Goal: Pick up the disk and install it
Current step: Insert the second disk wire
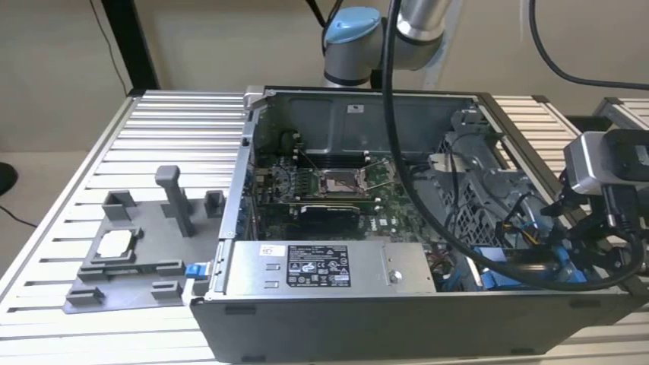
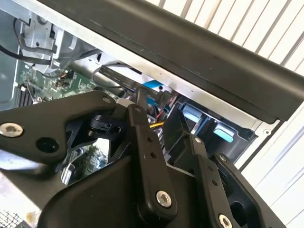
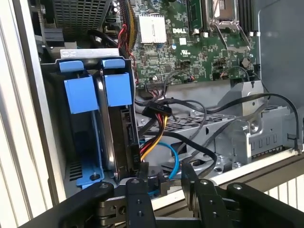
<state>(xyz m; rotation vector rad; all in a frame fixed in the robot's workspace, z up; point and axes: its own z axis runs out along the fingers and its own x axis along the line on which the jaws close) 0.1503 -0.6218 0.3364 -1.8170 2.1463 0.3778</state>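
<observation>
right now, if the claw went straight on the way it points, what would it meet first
Probably the loose cables in the case bay just ahead of the claw in the first wrist view. The disk in its blue bracket stands beside that line, so depth is uncertain.

An open computer case [image 1: 406, 228] lies on the slatted tabletop [image 1: 172, 129], a grey fixture [image 1: 142, 255] beside it on the exterior view's left, the arm [image 1: 406, 30] behind

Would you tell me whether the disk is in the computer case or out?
In: the disk stands on edge between blue brackets inside the case.
</observation>
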